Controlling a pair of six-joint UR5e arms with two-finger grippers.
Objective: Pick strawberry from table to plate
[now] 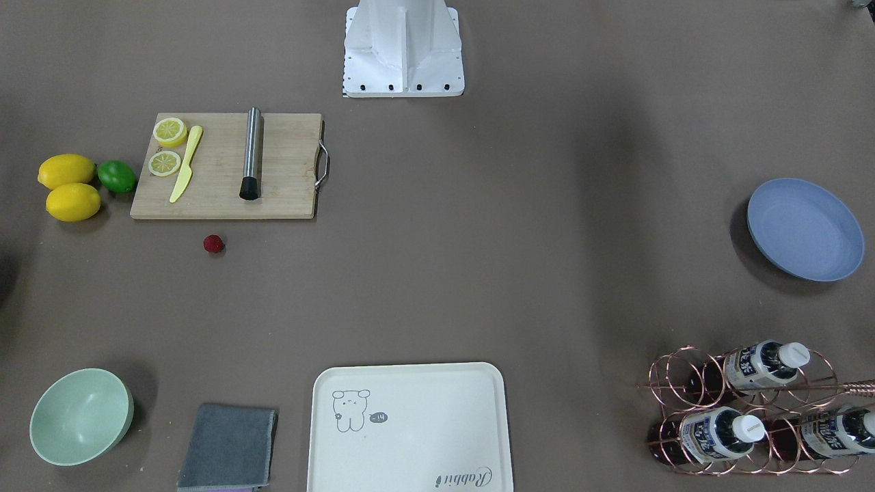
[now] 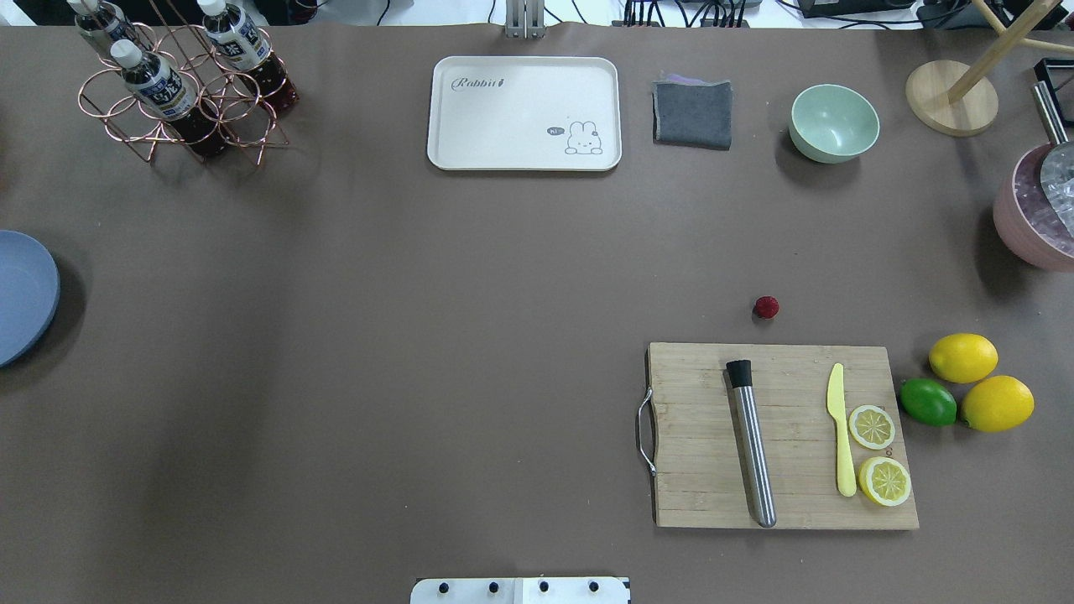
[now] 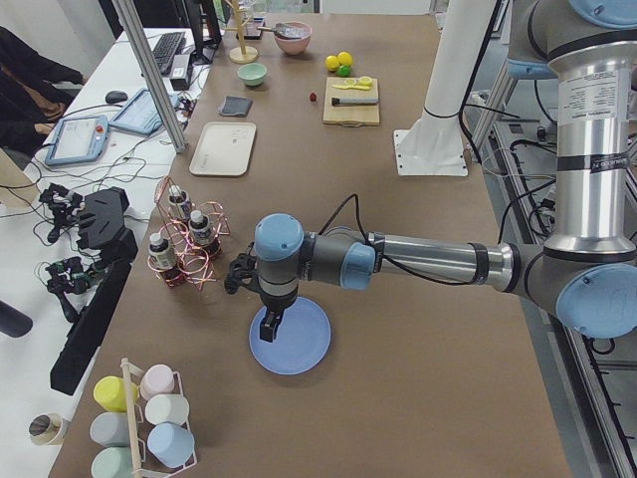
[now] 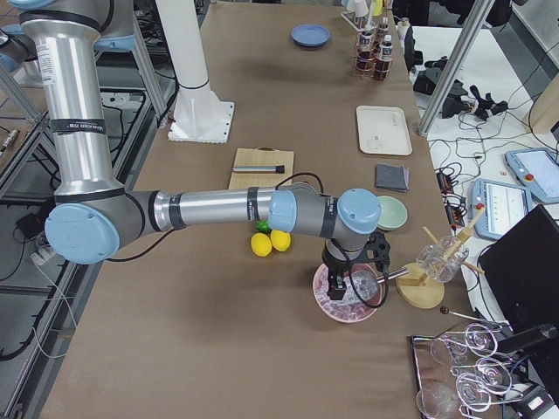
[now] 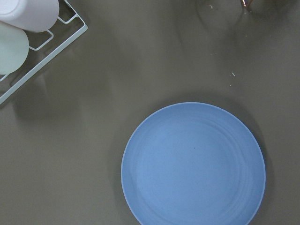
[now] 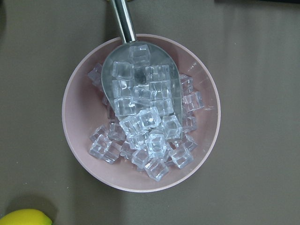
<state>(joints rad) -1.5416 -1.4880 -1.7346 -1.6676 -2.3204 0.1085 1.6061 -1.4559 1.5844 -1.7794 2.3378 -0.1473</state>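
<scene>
The strawberry [image 1: 214, 244] [image 2: 765, 307] is a tiny dark red berry lying on the bare table [image 1: 478, 273], just off the long edge of the wooden cutting board [image 2: 696, 470]. Far across the table on my left side rests the blue-grey plate [image 1: 805, 229] [image 2: 21, 294] [image 5: 193, 164], with nothing on it. My left gripper [image 3: 271, 326] hangs over the plate's edge and shows only in the exterior left view, so I cannot tell its state. My right gripper [image 4: 338, 284] hovers above a pink bowl of ice [image 6: 140, 112], and I cannot tell its state either.
On the board lie a steel muddler [image 2: 751, 445], a yellow knife [image 2: 841, 436] and two lemon halves [image 2: 873, 426]. Two lemons [image 2: 963, 357] and a lime [image 2: 928, 402] sit beside it. Along the far edge are a cream tray [image 2: 524, 113], grey cloth [image 2: 692, 113], green bowl [image 2: 834, 122] and bottle rack [image 2: 180, 92].
</scene>
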